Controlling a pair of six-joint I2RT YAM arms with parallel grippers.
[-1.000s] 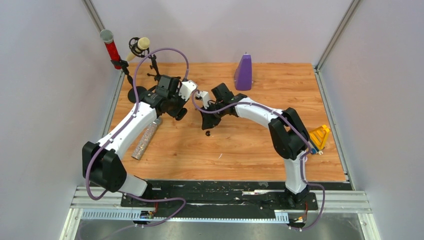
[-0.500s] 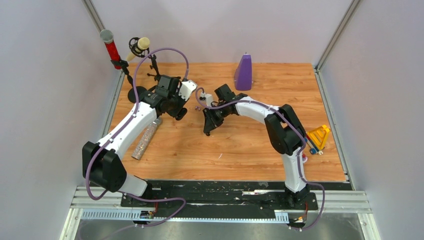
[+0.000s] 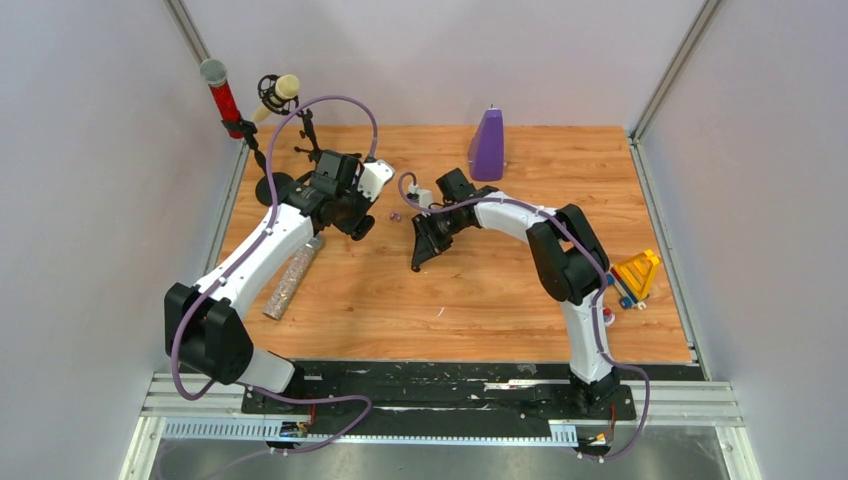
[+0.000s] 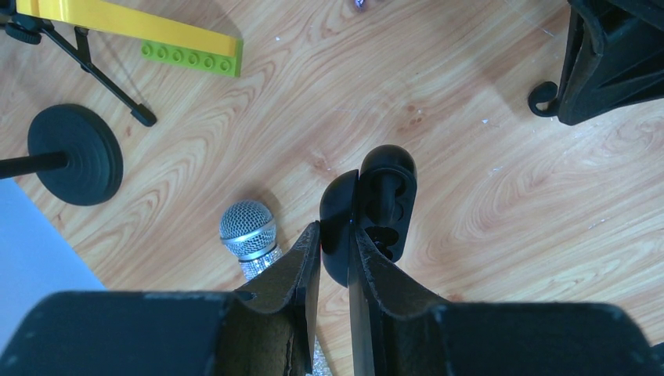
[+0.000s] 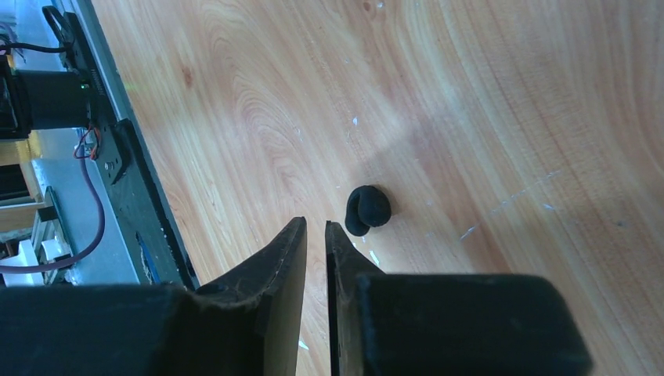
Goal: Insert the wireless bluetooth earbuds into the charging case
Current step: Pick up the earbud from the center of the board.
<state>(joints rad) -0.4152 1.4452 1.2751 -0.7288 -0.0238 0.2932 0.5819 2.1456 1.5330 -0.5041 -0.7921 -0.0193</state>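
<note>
My left gripper (image 4: 335, 232) is shut on the lid of an open black charging case (image 4: 385, 197) and holds it well above the table; it also shows in the top view (image 3: 362, 228). A black earbud (image 5: 368, 208) lies on the wood just past the right fingertip of my right gripper (image 5: 315, 227). That gripper's jaws are nearly together with nothing between them, and it points down at the table's middle (image 3: 418, 262). A tiny pale purple earbud (image 3: 393, 215) lies between the two grippers. It also shows at the top edge of the left wrist view (image 4: 359, 4).
A glitter microphone (image 3: 292, 277) lies left of the case, its head close to my left fingers (image 4: 247, 229). A microphone stand base (image 4: 75, 154) and yellow and green bricks (image 4: 192, 56) sit at the back left. A purple cone-shaped object (image 3: 487, 145) stands at the back. A yellow toy (image 3: 637, 272) sits at the right edge.
My right gripper has swung down and toward the near side over the black earbud, which now hides under it in the top view. The left arm has not moved.
</note>
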